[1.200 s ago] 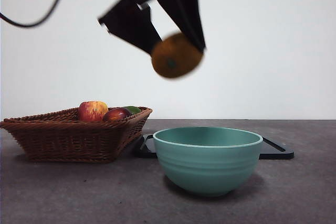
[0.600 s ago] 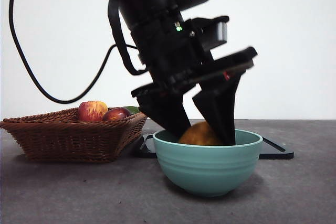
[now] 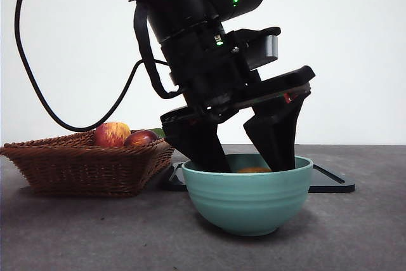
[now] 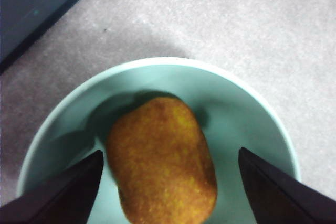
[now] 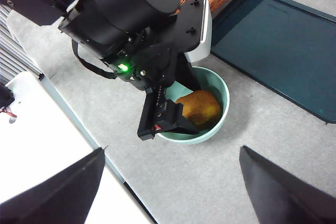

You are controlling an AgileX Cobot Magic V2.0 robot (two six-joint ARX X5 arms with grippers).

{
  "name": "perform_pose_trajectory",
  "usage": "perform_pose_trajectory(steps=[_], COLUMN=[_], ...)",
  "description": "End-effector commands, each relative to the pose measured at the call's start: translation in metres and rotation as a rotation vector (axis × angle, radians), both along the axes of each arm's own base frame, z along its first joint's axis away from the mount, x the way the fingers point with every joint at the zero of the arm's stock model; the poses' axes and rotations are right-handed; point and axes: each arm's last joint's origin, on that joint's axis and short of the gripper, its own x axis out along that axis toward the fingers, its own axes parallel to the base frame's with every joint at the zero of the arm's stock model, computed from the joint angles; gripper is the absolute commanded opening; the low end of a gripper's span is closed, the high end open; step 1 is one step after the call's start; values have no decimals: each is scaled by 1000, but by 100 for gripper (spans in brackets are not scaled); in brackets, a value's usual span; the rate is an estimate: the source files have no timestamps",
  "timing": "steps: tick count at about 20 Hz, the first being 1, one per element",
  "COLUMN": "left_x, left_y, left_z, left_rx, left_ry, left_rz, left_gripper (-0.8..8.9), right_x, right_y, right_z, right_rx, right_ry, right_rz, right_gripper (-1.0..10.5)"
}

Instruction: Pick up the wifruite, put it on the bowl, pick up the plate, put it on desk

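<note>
Just changed: your left pincer (image 3: pixel 244 157) has gone deeper into the bowl (image 3: pixel 248 201), and the wifruite (image 4: pixel 161 161) now lies on the bowl's floor.
Left pincer: spread open; in the left wrist view both jaws stand clear of the wifruite on either side, touching nothing you can see.
Wifruite: inside the bowl, lying on its side; from the front only a sliver of its top peeps over the rim between the jaws.
Against half a second ago: then the fruit was already in the bowl, its top just above the rim and pinched between the jaws; now it has sunk almost out of the front view and the jaws have parted.
Against a second ago: then the arm hung in the air above the bowl with the fruit in its grip; now it reaches down into the bowl.
Bowl: it seems to have slid a touch toward the basket (image 3: pixel 82 166), so the jaws may be pressing on its wall; watch that as you lift.
Meaning for the task: the first half looks done, I judge; you need only raise the left arm straight out.
Right pincer: open (image 5: pixel 170 182), waiting high above the desk (image 5: pixel 273 145), holding nothing.
Still to do: the plate, which I take to be the dark tray (image 5: pixel 283 51) lying flat behind the bowl, is untouched.
</note>
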Motion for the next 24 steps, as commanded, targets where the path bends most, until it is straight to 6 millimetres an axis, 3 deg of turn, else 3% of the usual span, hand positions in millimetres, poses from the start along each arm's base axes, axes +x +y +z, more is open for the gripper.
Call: perform_pose_trajectory(steps=[1, 7, 13, 20, 24], left_x=[-4, -14, -17, -18, -34], left_y=[-2, 27, 84, 153, 177], left_z=[22, 87, 144, 166, 160], left_rx=[-57, -204, -311, -285, -324], left_ry=[-40, -152, -260, -276, -267], left_rz=[-5, 21, 131, 304, 314], left_gripper=[414, 410, 410, 410, 410], right_x=[0, 0, 1, 1, 1], right_y=[1, 1, 0, 0, 0], right_z=[6, 6, 6, 6, 6], right_rx=[10, 10, -4, -5, -7], right_ry=[-14, -14, -20, -19, -21], right_rz=[-2, -2, -19, -20, -23], right_gripper=[413, 413, 413, 413, 413])
